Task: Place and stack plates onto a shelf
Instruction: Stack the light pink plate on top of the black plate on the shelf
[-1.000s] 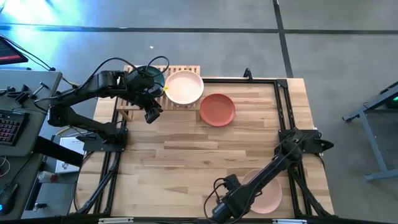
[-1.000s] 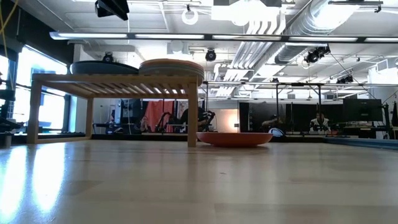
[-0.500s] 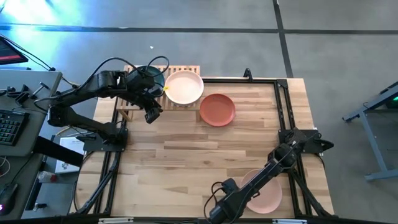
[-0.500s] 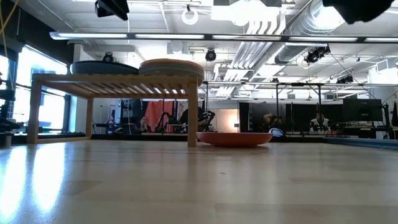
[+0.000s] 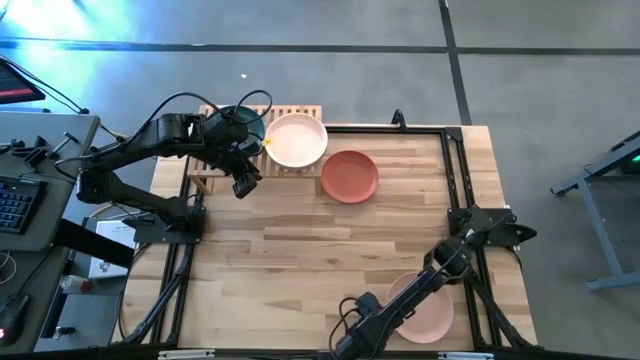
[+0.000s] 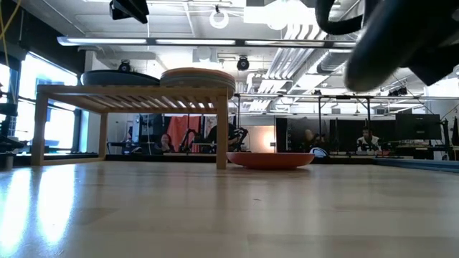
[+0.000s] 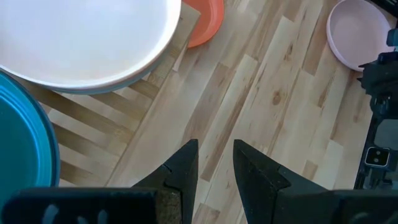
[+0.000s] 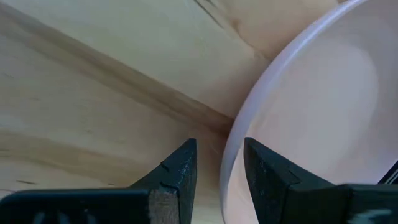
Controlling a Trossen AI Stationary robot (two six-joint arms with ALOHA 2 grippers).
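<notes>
right tool [image 8: 217, 165] has slid nearer the pink plate's [image 5: 428, 312] rim — fingers apart, empty.

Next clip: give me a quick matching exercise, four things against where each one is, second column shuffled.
Things:
1. terracotta plate
2. pink plate
3. teal plate
4. left gripper

Places:
A. on the shelf, beside the pale stack
B. near table edge, at the right gripper
C. on the table, just right of the shelf
D. over the shelf's front edge

Pairs: 1-C, 2-B, 3-A, 4-D
</notes>
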